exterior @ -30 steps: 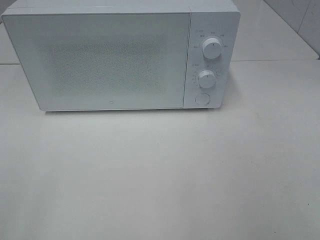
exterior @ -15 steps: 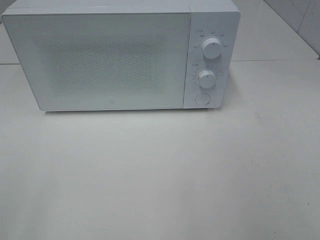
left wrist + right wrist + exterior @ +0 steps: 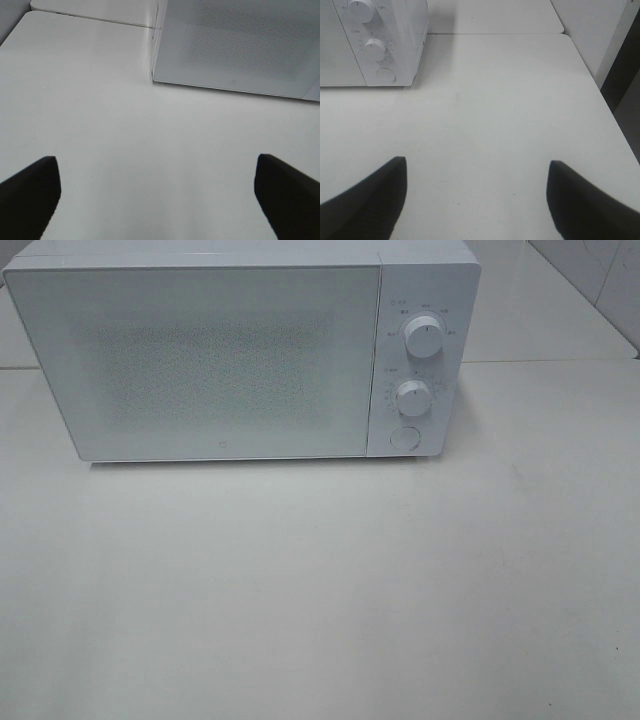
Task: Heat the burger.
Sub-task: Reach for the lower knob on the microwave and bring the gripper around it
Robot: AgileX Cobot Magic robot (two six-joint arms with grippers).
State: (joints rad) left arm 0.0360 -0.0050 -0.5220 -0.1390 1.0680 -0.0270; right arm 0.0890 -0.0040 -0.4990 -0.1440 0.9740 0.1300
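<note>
Ahead of the wide-open, empty left claw (image 3: 155, 161) and right claw (image 3: 477, 161), a shut microwave (image 3: 220, 360) sits on the worktop (image 3: 320, 590). No burger shows. It's likely soft, light; hold its bun sides gently.

- Support: white table (image 3: 320, 590) with a matte, smooth top.
- A thin seam (image 3: 545, 361) crosses the top from side to side, and a second white slab (image 3: 540, 310) adjoins on the far side.
- In the right wrist view the table's right edge (image 3: 594, 75) shows, rounding at the far corner.
- One item stands directly on it: a white microwave (image 3: 220, 360), upright, left of centre at the far side, straddling the seam.
- Its door (image 3: 200, 365) is shut, with a speckled window.
- The panel right of the door carries an upper knob (image 3: 424, 337), a lower knob (image 3: 412, 397) and a round button (image 3: 403, 437).
- A faint shadow lies on the table along the microwave's front base.
</note>
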